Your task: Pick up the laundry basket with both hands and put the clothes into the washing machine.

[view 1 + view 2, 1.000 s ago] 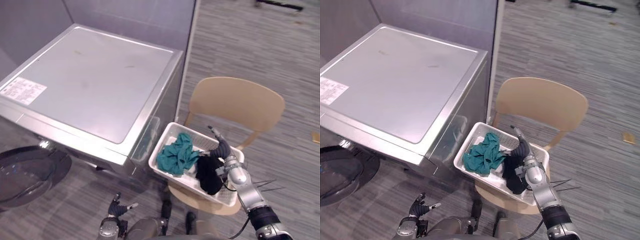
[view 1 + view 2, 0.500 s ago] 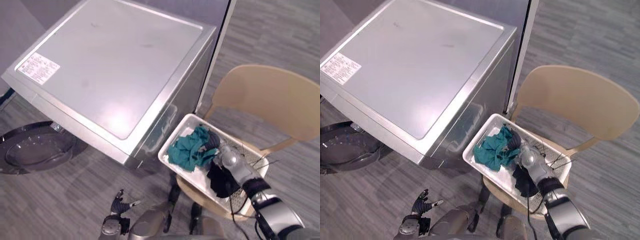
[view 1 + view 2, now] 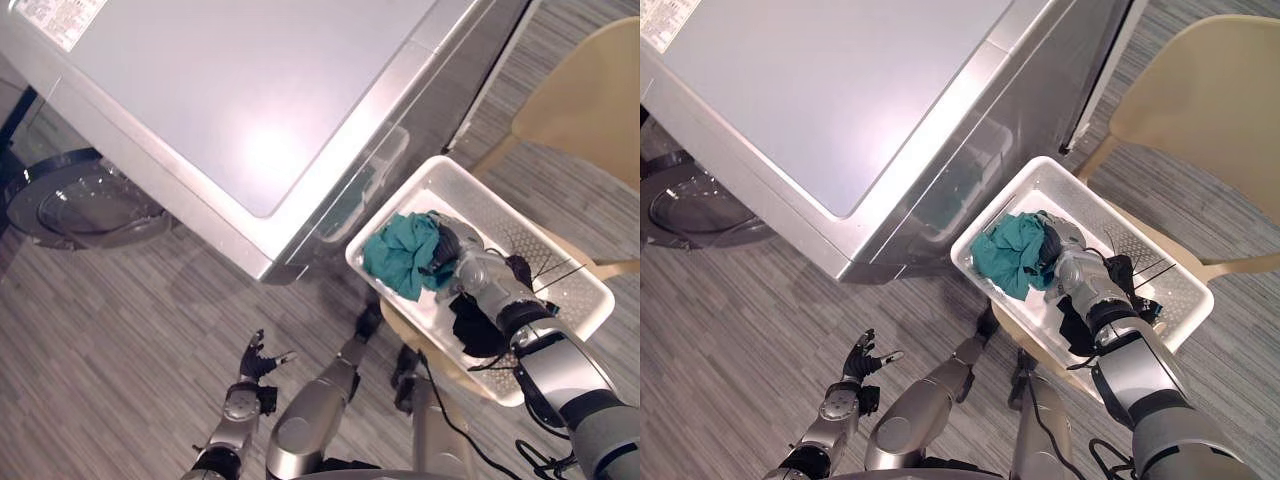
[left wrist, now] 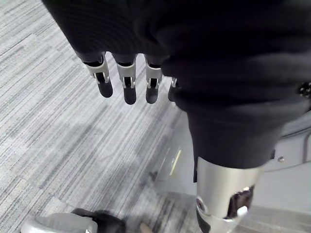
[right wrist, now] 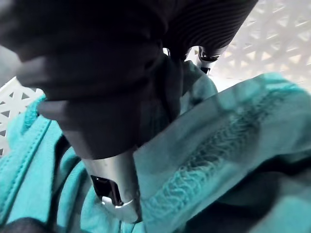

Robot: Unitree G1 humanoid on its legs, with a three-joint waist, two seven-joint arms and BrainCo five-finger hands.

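Observation:
A white laundry basket [image 3: 560,265] rests on the seat of a beige chair [image 3: 590,90] beside the silver washing machine [image 3: 250,90]. In it lie a teal garment [image 3: 400,255] at the machine end and a black garment [image 3: 478,325] to the right of it. My right hand [image 3: 452,252] reaches into the basket and digs into the teal garment; in the right wrist view its thumb [image 5: 114,187] presses one side of a raised fold of teal cloth [image 5: 233,145] while the fingers go in on the other side. My left hand [image 3: 256,360] hangs low over the floor with its fingers [image 4: 126,85] straight, holding nothing.
The washing machine's round door [image 3: 80,200] stands swung open low at the left, by the front of the machine. Grey striped carpet [image 3: 110,340] covers the floor around it. The basket's near rim almost touches the machine's side.
The camera has tipped down and closer, so the whole picture shifted. My right hand has moved from over the black garment to the teal one and sunk into it. The left hand stays low.

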